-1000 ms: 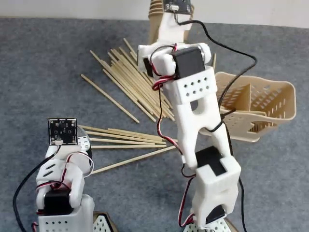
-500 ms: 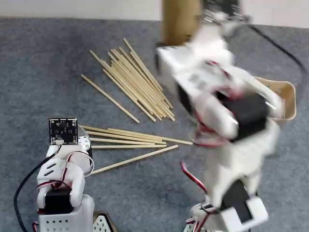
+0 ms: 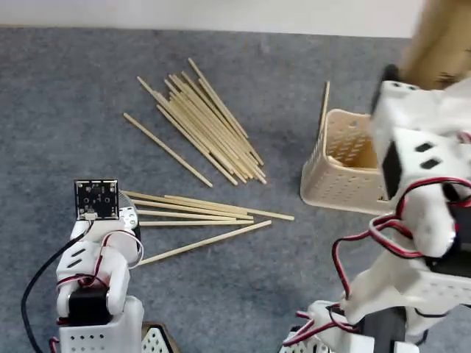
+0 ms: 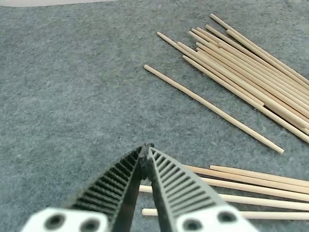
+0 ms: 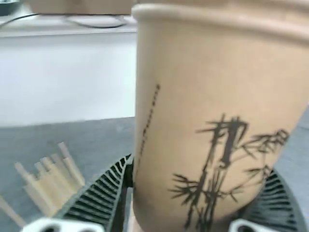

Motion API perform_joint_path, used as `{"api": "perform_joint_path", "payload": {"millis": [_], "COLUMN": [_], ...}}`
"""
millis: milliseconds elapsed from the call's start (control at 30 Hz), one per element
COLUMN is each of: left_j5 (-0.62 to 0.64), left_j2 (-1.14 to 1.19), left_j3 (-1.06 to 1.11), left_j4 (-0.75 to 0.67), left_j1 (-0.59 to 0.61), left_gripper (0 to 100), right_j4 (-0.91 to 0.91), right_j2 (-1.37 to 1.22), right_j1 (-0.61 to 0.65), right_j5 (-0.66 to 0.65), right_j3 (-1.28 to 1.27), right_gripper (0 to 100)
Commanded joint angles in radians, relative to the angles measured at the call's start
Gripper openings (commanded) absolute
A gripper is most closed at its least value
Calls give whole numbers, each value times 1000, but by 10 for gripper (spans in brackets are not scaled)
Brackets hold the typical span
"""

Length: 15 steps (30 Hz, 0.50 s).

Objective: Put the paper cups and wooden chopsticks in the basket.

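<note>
A stack of brown paper cups point(image 5: 212, 111) with a bamboo print stands between the fingers of my right gripper point(image 5: 200, 171), which is shut on it. In the high view that stack point(image 3: 441, 40) hangs at the far right, just beyond the beige slatted basket point(image 3: 335, 173), with the right arm point(image 3: 419, 162) over the basket's right part. Wooden chopsticks point(image 3: 206, 121) lie in a fanned pile at the table's middle, and a smaller group point(image 3: 206, 213) lies nearer. My left gripper point(image 4: 146, 148) is shut and empty, low over the carpet, just short of the nearer chopsticks point(image 4: 251, 181).
Grey carpet covers the table. One chopstick point(image 3: 324, 107) lies at the basket's far left corner. The left arm point(image 3: 96, 250) stands at the near left. A pale wall edge runs along the far side.
The right arm has swung from the far middle over to the right with the cups, uncovering the basket. The left arm has not moved.
</note>
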<state>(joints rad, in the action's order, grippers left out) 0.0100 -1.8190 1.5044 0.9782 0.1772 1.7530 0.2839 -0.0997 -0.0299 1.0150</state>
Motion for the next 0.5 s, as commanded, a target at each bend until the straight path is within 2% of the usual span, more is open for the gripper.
{"api": "perform_joint_path", "payload": {"millis": [0, 100, 333, 467], "left_j5": [-9, -9, -9, -9], "left_j2": [-12, -12, -12, -12], "left_j3": [-1, 1, 1, 1], "left_j4": [-21, -21, -23, -23], "left_j1": [2, 2, 2, 2], "left_gripper": [11, 11, 11, 11], "right_j4": [8, 10, 10, 8], "right_j2": [27, 25, 42, 159], "right_j1": [-79, -110, -142, -142], "right_j5": [-35, -129, -212, -262], "right_j3": [2, -8, -196, -381], "right_gripper": [289, 289, 289, 289]}}
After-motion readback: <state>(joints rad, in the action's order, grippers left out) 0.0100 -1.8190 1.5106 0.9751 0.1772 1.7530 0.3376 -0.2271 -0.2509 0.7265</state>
